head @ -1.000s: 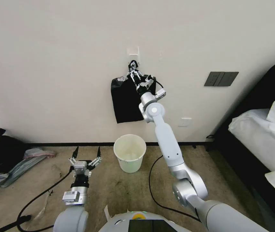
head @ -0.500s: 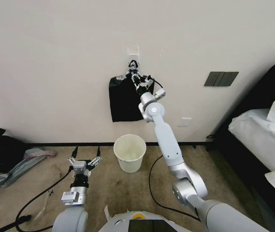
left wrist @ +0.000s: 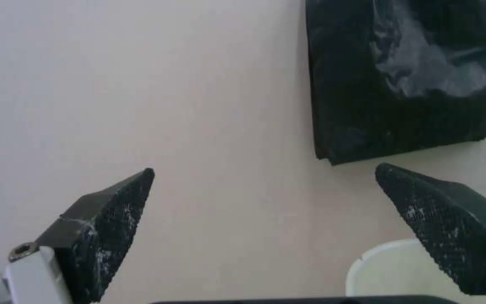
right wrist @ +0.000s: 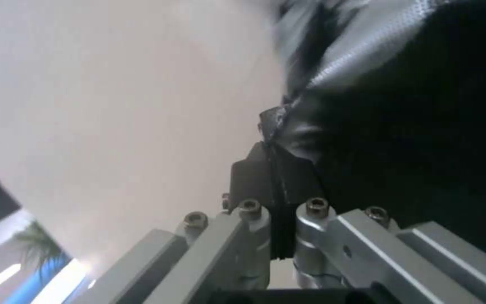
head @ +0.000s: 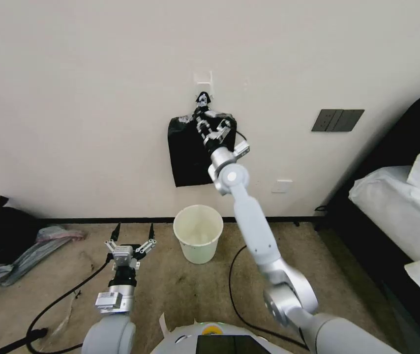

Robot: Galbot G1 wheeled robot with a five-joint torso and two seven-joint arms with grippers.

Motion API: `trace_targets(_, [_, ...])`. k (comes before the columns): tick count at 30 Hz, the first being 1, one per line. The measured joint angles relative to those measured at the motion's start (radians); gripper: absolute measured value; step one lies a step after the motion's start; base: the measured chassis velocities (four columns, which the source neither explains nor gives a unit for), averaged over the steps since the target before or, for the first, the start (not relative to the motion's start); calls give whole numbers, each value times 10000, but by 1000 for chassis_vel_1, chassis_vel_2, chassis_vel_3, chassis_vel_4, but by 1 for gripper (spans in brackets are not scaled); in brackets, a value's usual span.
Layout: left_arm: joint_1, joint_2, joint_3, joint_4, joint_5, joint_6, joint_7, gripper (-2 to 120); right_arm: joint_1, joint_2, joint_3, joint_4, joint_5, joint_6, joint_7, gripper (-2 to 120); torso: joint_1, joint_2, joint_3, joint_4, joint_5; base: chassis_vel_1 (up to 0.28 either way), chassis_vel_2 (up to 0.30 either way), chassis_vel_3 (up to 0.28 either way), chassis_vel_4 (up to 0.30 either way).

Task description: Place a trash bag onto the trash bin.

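Head view: right tool is pinching black film at the hanging bundle; left tool is idling, spread wide, over the floor; trash bin is waiting unlined.

A bedroom, most likely in a home or hotel: a bed with white linen and a dark headboard fills the right edge, a switch panel sits on the plain wall, and worn carpet covers the floor.

Glossy black trash bag hanging on wall, apparently pinched, above upright white trash bin
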Motion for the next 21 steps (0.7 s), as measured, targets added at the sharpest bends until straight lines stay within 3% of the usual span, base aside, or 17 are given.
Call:
trace_targets(13, [-281, 68, 348, 75, -53, 88, -49, 100, -2138, -823, -705, 2132, -977, -31, 239, 0, 0, 0, 0, -2, 2, 0, 0, 0, 0])
trace_targets(21, [-294, 283, 339, 28, -248, 206, -63, 100, -3232, -2291, -876, 3229, -1875, 40, 210, 0, -1, 0, 0, -4, 3, 0, 0, 0, 0])
